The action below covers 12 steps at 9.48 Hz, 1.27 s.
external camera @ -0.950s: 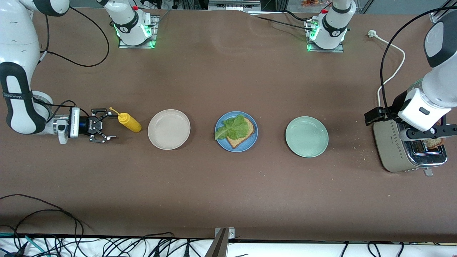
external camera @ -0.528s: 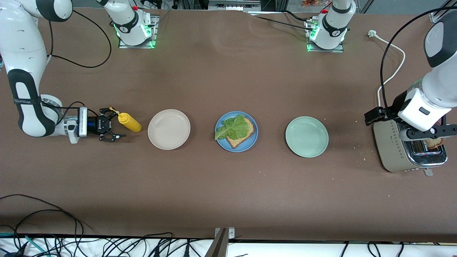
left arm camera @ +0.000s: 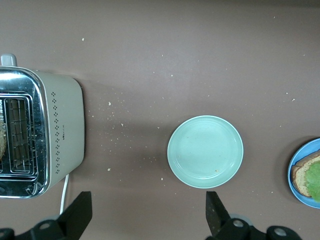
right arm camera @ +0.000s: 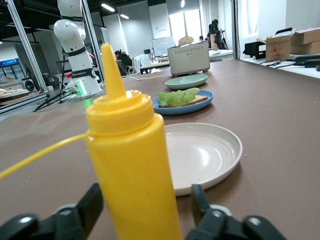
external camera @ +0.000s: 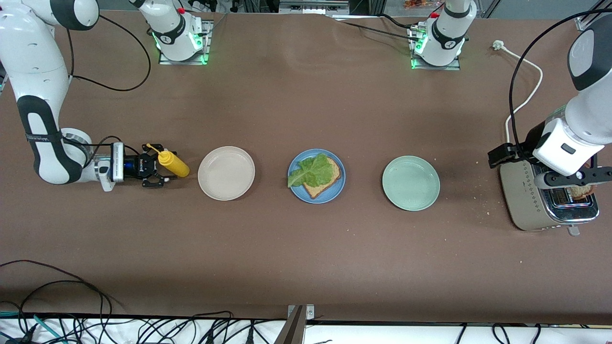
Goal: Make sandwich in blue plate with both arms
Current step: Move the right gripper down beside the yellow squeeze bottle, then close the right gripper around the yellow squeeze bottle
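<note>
At the right arm's end of the table, the right gripper (external camera: 160, 168) reaches level along the tabletop, its two fingers standing one on each side of the upright yellow squeeze bottle (external camera: 173, 164). In the right wrist view the bottle (right arm camera: 132, 170) fills the gap between them, though a sliver of space shows at either finger, so the jaws look parted and not yet pressing; nothing is held. The bottle's long axis is vertical, nozzle up, square to the gripper's line of approach.

Next along the row lies the empty beige plate (external camera: 226, 191), just beside the bottle toward the table's middle, which limits how far the gripper can push on. The blue plate (external camera: 296, 191) sits at the middle, carrying one bread slice (external camera: 327, 184) with a lettuce leaf (external camera: 311, 172) on it. The pale green plate (external camera: 411, 200) follows, empty.

At the left arm's end, the left gripper (left arm camera: 145, 217) hangs wide open and empty over the toaster (external camera: 526, 205), where a second slice (external camera: 582, 191) shows in a slot.
</note>
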Available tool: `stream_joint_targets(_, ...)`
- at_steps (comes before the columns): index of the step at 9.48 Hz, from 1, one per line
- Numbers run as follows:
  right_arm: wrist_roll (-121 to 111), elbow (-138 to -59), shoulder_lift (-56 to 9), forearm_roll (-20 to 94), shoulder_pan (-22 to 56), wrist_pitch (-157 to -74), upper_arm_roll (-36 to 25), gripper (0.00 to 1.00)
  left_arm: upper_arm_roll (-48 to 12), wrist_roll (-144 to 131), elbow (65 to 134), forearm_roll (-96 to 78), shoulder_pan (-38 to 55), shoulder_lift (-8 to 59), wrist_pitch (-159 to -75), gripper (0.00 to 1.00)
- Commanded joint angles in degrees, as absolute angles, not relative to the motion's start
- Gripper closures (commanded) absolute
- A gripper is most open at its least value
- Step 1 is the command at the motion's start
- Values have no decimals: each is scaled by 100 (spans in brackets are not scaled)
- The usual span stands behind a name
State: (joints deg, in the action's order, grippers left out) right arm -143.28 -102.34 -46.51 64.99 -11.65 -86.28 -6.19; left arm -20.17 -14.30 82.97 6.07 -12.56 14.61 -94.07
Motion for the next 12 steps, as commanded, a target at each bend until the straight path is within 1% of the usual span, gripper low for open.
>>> stream_joint_targets(1, -14274, -10222, -4667, 6680, -1213, -8569, -492, 83, -2030, -1327, 8183, 782, -1257, 1494, -9281, 0)
stream_joint_targets(3, -13618, -10204, -4580, 6671, -1169, -8578, -510, 84, -2039, -1327, 8183, 782, -1257, 1494, -9281, 0)
stream_joint_targets(4, -13188, -10204, -4431, 6662, -1091, -8639, -545, 85, -2039, -1327, 8183, 782, -1257, 1494, -9281, 0)
stream_joint_targets(5, -12766, -10152, -4273, 6610, -1012, -8657, -632, 89, -2039, -1327, 8183, 782, -1257, 1494, -9281, 0)
stream_joint_targets(6, -12405, -10108, -4097, 6548, -854, -8683, -772, 90, -2039, -1327, 8183, 782, -1257, 1503, -9281, 0)
stream_joint_targets(7, -11940, -10099, -3869, 6487, -713, -8762, -904, 93, -2039, -1327, 8183, 782, -1257, 1503, -9281, 0)
stream_joint_targets(8, -11318, -10081, -3519, 6121, -468, -9015, -1079, 93, -2039, -1327, 8183, 782, -1257, 1503, -9281, 0)
stream_joint_targets(10, -10123, -9846, -3087, 5488, -134, -9472, -1090, 93, -2030, -1258, 8183, 782, -1266, 1503, -9273, 0)
stream_joint_targets(11, -9351, -9565, -2928, 4901, 138, -9701, -1081, 93, -2013, -1022, 8183, 782, -1309, 1494, -9255, 0)
stream_joint_targets(12, -8525, -9206, -2883, 4408, 480, -9825, -1072, 93, -2013, -698, 8174, 782, -1544, 1477, -9185, 0)
